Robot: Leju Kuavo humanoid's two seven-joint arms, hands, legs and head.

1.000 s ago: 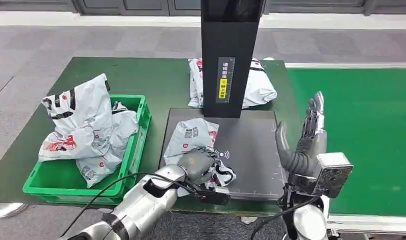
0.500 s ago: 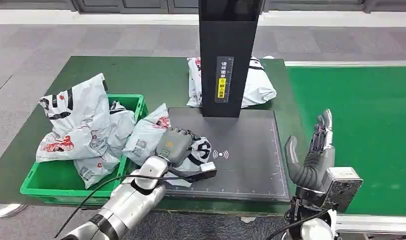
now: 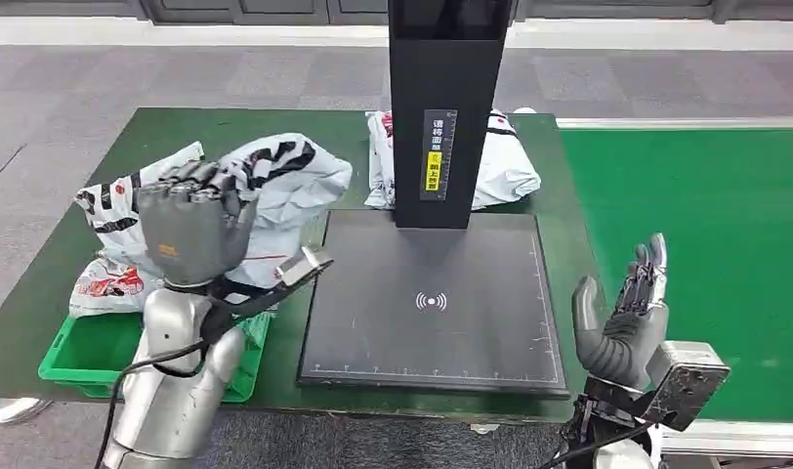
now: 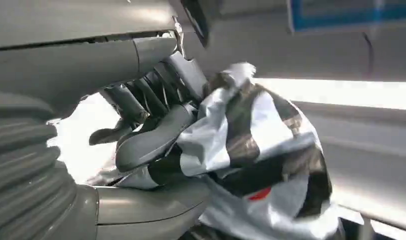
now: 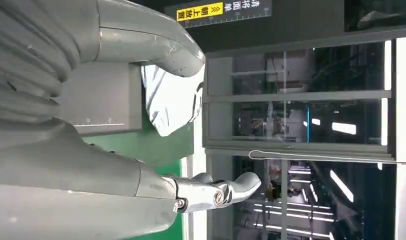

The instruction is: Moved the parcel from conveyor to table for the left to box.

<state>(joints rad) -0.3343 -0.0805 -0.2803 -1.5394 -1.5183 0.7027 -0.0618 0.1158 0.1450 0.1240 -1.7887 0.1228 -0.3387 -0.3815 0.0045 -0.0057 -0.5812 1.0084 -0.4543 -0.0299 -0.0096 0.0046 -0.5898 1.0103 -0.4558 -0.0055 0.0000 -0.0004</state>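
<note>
Gripping the parcel point(image 3: 275, 186) in our left hand point(image 3: 192, 230), we hold it raised above the green crate point(image 3: 75, 357) at the table's left, because that is where it must drop among the other bagged parcels point(image 3: 129, 259). Our fingers point(image 4: 141, 145) clench its crumpled plastic, as the left wrist view shows. Our right hand point(image 3: 627, 313) stands upright with fingers spread, grasping nothing, at the near right by the conveyor point(image 3: 715, 244). Our hand and the parcel hide much of the crate's inside, and the black scanner post point(image 3: 441, 107) covers part of another parcel point(image 3: 505, 166) behind it.
</note>
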